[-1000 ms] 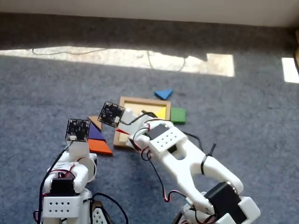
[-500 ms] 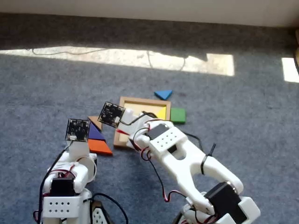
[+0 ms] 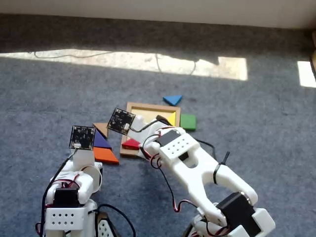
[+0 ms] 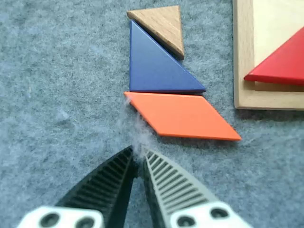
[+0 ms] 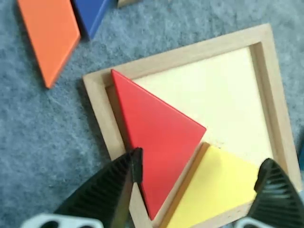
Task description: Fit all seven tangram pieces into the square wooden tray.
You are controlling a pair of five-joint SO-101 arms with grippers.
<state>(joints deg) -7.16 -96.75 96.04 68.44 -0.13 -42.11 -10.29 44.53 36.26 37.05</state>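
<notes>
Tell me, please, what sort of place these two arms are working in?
Most likely an indoor room, not a factory. The work surface is blue-grey carpet, a patch of sunlight falls across it as if through a window, and a pale wall runs along the far edge.

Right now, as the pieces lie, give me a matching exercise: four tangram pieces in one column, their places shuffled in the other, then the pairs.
1. red triangle
2. yellow piece
3. orange parallelogram
4. green square

A. on the carpet, just ahead of the left gripper
B. inside the tray, in a corner
C. lying partly across the tray's rim
D. on the carpet, close beside the tray's outer edge

Pairs: 1-C, 2-B, 3-A, 4-D
</notes>
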